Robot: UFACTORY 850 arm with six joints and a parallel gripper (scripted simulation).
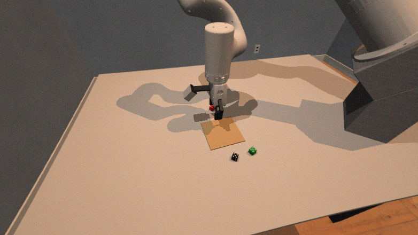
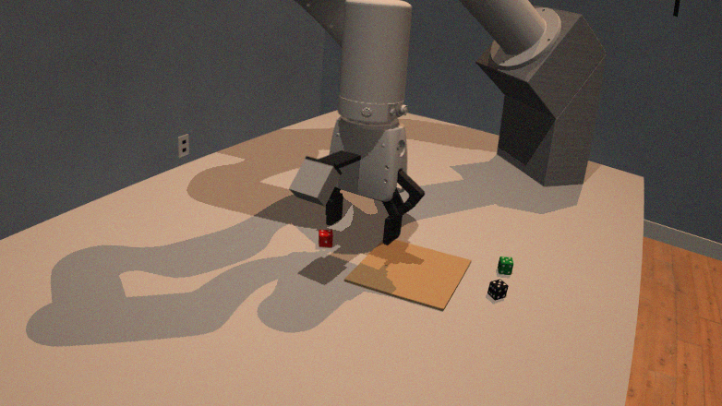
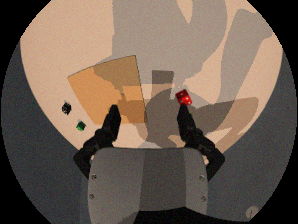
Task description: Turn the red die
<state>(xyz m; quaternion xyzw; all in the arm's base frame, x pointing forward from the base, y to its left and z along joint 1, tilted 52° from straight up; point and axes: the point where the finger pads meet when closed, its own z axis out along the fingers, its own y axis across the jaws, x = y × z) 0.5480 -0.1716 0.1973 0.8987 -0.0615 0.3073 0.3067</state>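
Wrist view: the gripper's fingers (image 1: pixel 214 110) (image 2: pixel 359 230) stand spread wide, the red die (image 1: pixel 211 108) (image 2: pixel 325 238) (image 3: pixel 184 97) right of centre, by the right-hand fingertip; best to centre over it before lowering. The mat's (image 1: pixel 223 135) (image 2: pixel 428 282) (image 3: pixel 107 95) near edge crowds the left finger; lower left looks roomier.

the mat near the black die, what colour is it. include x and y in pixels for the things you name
The mat (image 1: pixel 223 137) (image 2: pixel 428 282) (image 3: pixel 87 92) is plain orange-tan; it shows best in the exterior view.

Mat (image 1: pixel 223 135) (image 2: pixel 411 277) (image 3: pixel 107 92) plain orange-tan — dice red (image 1: pixel 211 108) (image 2: pixel 325 238) (image 3: pixel 183 97), green (image 1: pixel 252 150) (image 2: pixel 505 265) (image 3: pixel 81 126), black (image 1: pixel 234 156) (image 2: pixel 498 289) (image 3: pixel 66 107) with white pips.
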